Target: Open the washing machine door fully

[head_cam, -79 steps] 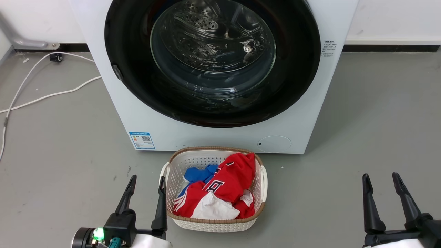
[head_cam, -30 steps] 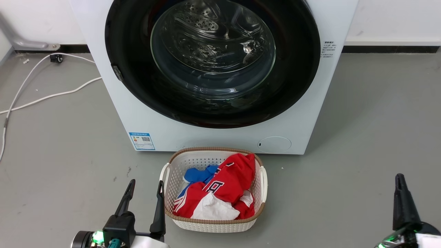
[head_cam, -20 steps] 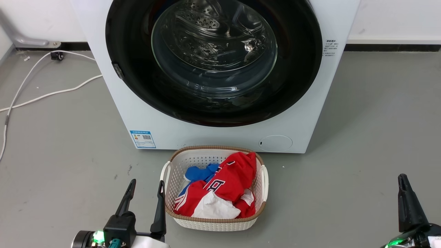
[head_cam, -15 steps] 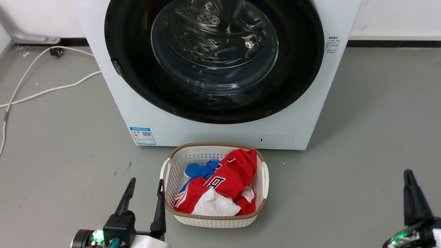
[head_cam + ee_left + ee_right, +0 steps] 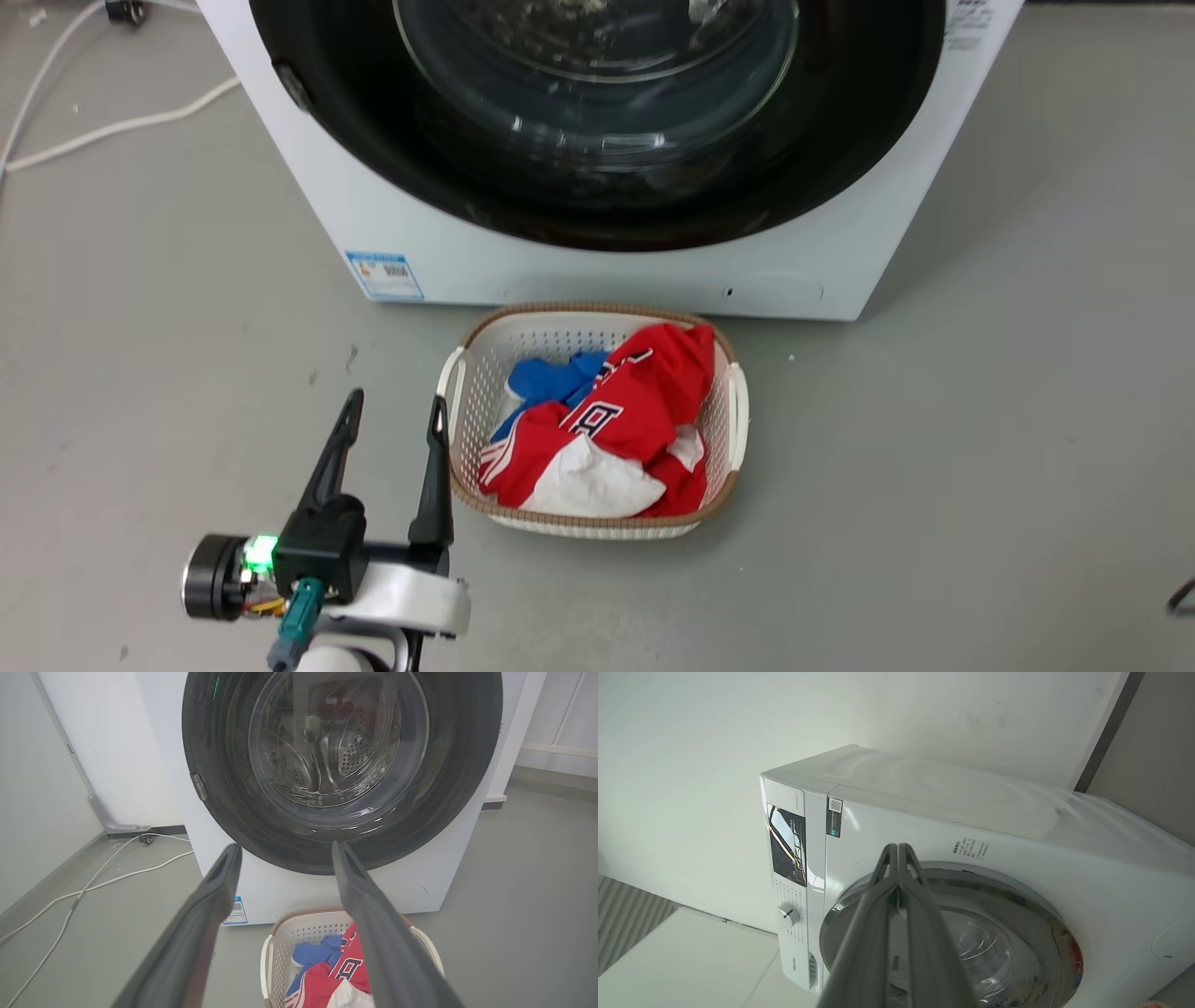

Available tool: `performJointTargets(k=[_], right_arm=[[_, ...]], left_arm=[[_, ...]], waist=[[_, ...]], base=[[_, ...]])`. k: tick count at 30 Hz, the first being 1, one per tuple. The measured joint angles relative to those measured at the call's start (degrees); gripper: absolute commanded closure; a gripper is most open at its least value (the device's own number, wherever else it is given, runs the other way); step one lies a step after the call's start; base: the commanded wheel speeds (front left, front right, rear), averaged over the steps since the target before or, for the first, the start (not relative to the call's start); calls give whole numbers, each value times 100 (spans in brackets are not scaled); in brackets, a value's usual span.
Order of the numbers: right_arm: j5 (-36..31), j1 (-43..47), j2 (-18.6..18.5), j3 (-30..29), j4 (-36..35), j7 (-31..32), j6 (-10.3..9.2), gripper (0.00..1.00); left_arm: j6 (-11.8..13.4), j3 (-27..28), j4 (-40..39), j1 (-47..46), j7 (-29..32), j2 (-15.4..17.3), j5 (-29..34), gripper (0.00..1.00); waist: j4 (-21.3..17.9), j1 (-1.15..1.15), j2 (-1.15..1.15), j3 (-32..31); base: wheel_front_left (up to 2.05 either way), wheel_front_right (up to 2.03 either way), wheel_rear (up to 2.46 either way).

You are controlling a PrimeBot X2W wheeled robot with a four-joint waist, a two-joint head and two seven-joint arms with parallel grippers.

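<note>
Head view had one door [image 5: 392,159], one basket [image 5: 597,309]; door sat well beyond left gripper [image 5: 395,399], spread, empty; right gripper [image 5: 897,847] pinched, empty.

We see a white washing machine [image 5: 607,275] with a glossy black door [image 5: 355,112], a perforated white laundry basket [image 5: 476,392] rimmed brown, a red garment [image 5: 653,392] striped white, a blue garment [image 5: 546,381] and a grey floor [image 5: 980,420].

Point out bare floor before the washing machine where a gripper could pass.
Bare floor right of the laundry basket, and left of it, past the left gripper, out to the white cable. Crowded: the basket sits close below the washing machine door.
</note>
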Motion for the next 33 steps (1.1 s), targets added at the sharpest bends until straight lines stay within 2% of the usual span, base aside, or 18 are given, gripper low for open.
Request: performJointTargets(k=[7,15,18,33], right_arm=[[-337,-1734,-797,248,737,275,0,100],[-814,-3226,-1319,959,1521,730,0,100],[-957,-3691,-1419,1346,1637,1060,0,100],[-1528,-4613,-1622,2279,1940,1579,0,100]], left_arm=[[77,-101,-215,-475,0,-1,15,0],[185,-220,-354,-811,-1,0,-58,0],[243,-285,-399,-901,0,0,-119,0],[302,-360,-448,-1067,0,0,-196,0]], waist=[[171,1,0,719],[362,0,0,1458],[469,1,0,1734],[714,0,0,2237]], base=[[0,0,0],[0,0,0],[0,0,0],[0,0,0]])
